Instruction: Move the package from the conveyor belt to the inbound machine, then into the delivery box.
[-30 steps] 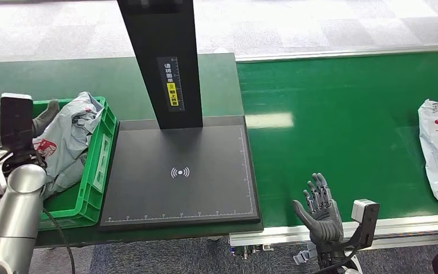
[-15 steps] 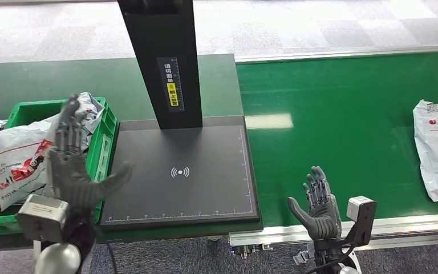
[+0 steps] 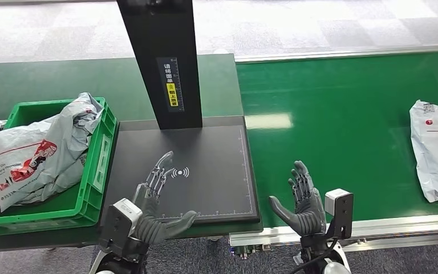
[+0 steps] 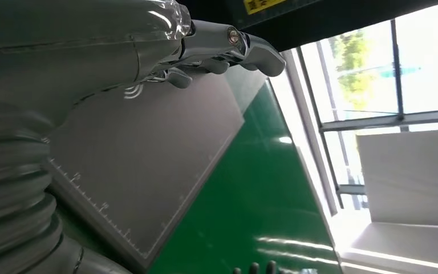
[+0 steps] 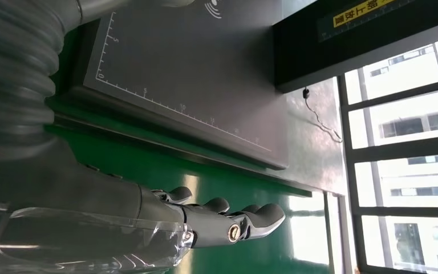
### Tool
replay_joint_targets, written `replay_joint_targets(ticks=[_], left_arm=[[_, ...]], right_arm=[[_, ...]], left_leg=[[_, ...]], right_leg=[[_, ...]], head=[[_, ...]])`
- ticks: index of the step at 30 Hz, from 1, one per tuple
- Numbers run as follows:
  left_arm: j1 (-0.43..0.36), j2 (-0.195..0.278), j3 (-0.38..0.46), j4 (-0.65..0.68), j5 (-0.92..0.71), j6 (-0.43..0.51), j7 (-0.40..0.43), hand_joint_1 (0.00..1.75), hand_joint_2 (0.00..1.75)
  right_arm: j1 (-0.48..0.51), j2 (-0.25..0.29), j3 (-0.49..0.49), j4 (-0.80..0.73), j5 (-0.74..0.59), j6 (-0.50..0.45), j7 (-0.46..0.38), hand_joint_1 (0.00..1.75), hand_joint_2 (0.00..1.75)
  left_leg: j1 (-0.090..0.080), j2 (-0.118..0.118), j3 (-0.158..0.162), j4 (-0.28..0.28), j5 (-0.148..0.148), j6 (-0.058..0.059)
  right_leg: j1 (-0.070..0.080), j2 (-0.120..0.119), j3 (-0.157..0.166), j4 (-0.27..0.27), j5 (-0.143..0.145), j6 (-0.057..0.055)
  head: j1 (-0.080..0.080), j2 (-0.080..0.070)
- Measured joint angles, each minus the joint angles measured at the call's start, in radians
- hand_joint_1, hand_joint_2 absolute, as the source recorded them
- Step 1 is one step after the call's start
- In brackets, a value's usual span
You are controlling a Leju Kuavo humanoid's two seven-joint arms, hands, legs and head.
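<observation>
Head view: package (image 3: 435, 149) on belt (image 3: 342, 114) at 3 o'clock, untouched. Left hand (image 3: 158, 200) over scanner pad (image 3: 205, 148), fingers spread, empty. Right hand (image 3: 303, 201) at 5 o'clock over belt edge, fingers apart, empty. Bin (image 3: 94, 171) at 9 o'clock w/ bags (image 3: 28, 160).
L wrist view: fingers (image 4: 228, 48) extended above pad.
R wrist view: fingers (image 5: 228, 220) loosely extended above belt.

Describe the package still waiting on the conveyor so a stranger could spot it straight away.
Start at the wide green conveyor belt right of the dark scanner plate. At its far right edge lies a crumpled white package with a red mark, alone on the belt, unlike the bags piled in the green crate.
</observation>
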Motion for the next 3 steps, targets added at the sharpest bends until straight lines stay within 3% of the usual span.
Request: replay_joint_targets(ticks=[1, 3], left_arm=[[0.004, -0.005, -0.004, 0.019, -0.008, -0.003, 0.001, 0.0, 0.0], [0.007, -0.009, -0.01, 0.042, -0.025, -0.01, 0.001, 0.0, 0.0]], right_arm=[[0.003, 0.0, 0.005, -0.004, 0.003, -0.006, 0.0, 0.0, 1.75], [0.009, 0.0, 0.012, -0.013, 0.011, -0.017, 0.0, 0.0, 1.75]], left_leg=[[0.0, 0.0, 0.0, 0.0, 0.0, 0.0], [0.0, 0.0, 0.0, 0.0, 0.0, 0.0]], right_leg=[[0.0, 0.0, 0.0, 0.0, 0.0, 0.0], [0.0, 0.0, 0.0, 0.0, 0.0, 0.0]], head=[[0.0, 0.0], [0.0, 0.0]])
